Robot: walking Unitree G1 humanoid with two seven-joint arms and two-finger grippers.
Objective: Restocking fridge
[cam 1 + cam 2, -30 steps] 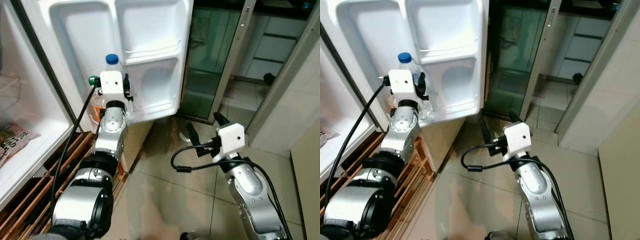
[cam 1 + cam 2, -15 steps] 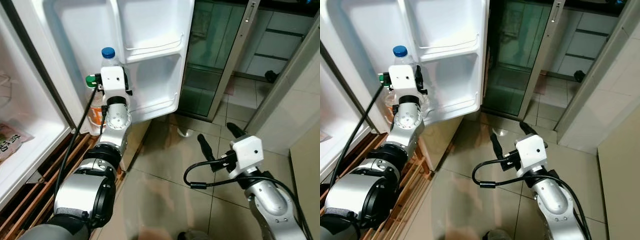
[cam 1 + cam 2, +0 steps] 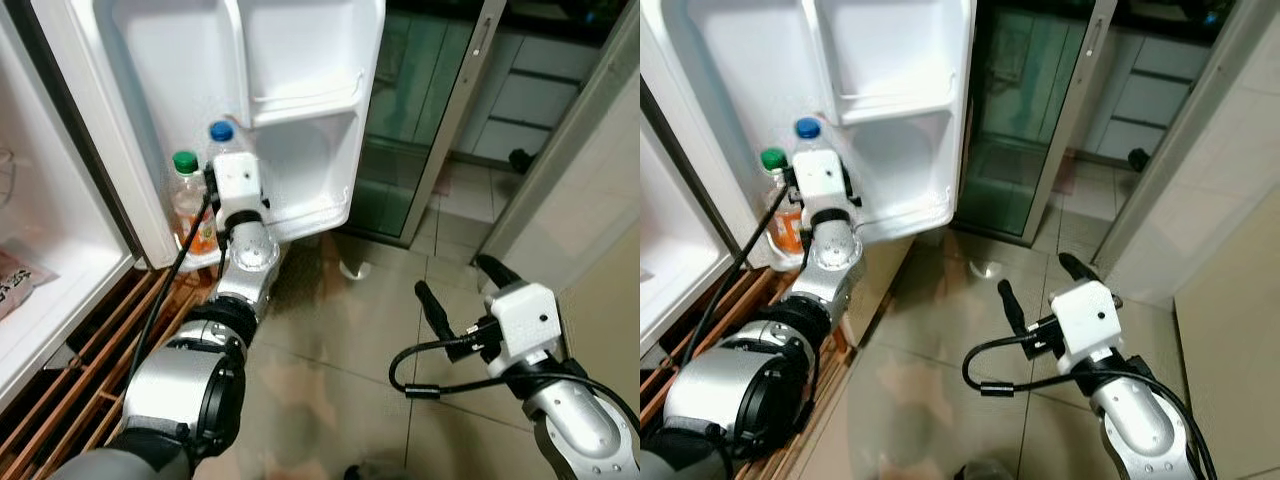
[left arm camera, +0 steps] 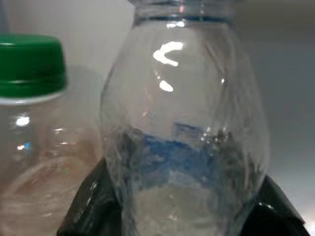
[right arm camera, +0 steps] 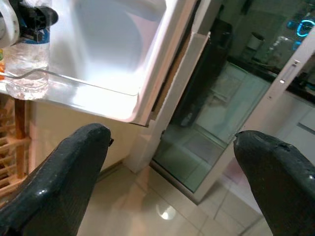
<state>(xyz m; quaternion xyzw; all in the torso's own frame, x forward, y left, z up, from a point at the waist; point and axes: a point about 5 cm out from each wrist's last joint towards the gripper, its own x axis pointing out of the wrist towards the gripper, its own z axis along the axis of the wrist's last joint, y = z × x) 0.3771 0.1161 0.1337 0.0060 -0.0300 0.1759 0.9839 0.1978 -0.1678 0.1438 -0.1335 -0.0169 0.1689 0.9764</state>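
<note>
Gripping the upright clear plastic blue-capped water bottle [image 3: 222, 140] on the fridge door shelf [image 3: 300, 212], my left jaws [image 4: 177, 196] stay clamped beside the green-capped bottle [image 3: 187, 200]; right jaws [image 5: 167, 162] hang open, empty.

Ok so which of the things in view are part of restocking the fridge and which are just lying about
Part of the job:
- clear water bottle with the blue cap, held by the left gripper
- green-capped bottle beside it on the door shelf
- fridge door, standing open

Just lying about:
- packet on the fridge's inner shelf
- wooden slats on the floor
- right gripper, open and idle over the tiles
</note>
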